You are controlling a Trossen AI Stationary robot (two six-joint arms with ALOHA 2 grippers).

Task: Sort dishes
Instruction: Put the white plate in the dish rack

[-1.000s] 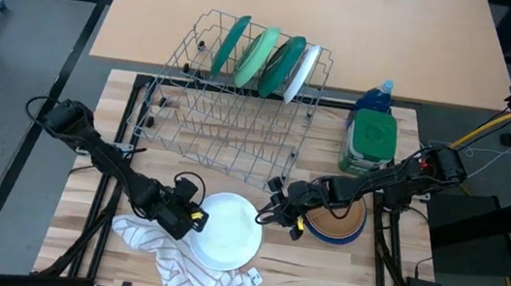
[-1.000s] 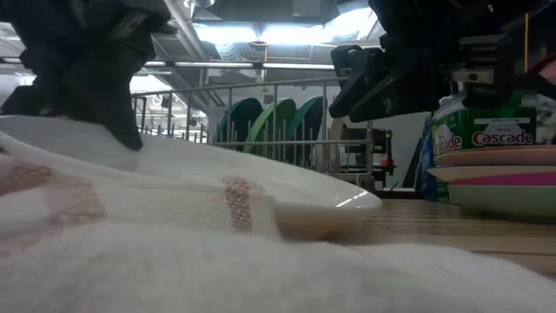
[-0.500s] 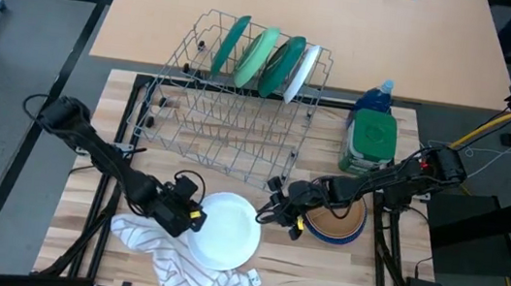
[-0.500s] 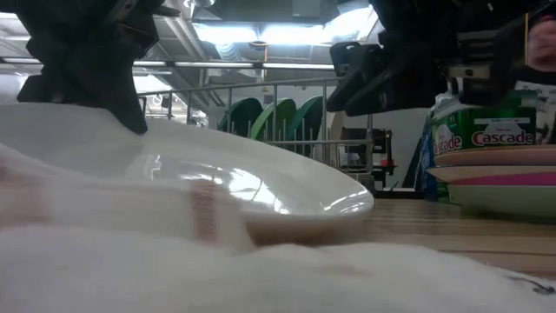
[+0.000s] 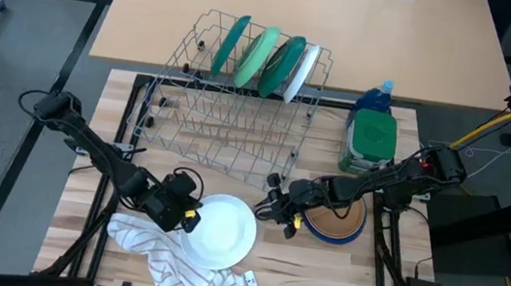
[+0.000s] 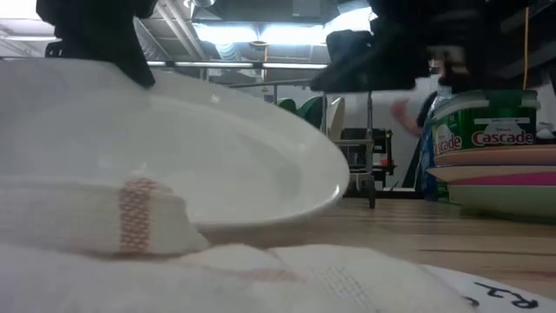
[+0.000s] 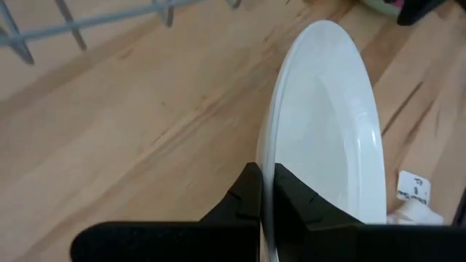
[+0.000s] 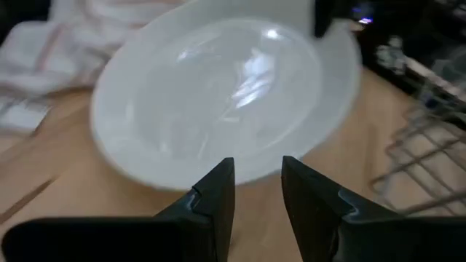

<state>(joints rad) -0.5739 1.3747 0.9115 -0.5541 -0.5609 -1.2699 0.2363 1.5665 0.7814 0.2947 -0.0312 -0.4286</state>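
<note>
Near the table's front edge, left claw clenched on the white plate's rim, lifting it; right claw released alongside. Next: carry it to the rack.

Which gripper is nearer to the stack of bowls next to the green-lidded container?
The right. The right gripper, open, hovers just beside the stack of bowls, its arm crossing over it. The left gripper is across the table, shut on the white plate's rim.

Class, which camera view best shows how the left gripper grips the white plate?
The left wrist view: both fingers pinch the white plate at its rim. The high view shows the left gripper at the plate's edge; the low view shows one finger over the rim; the right wrist view shows mostly the plate's face.
</note>
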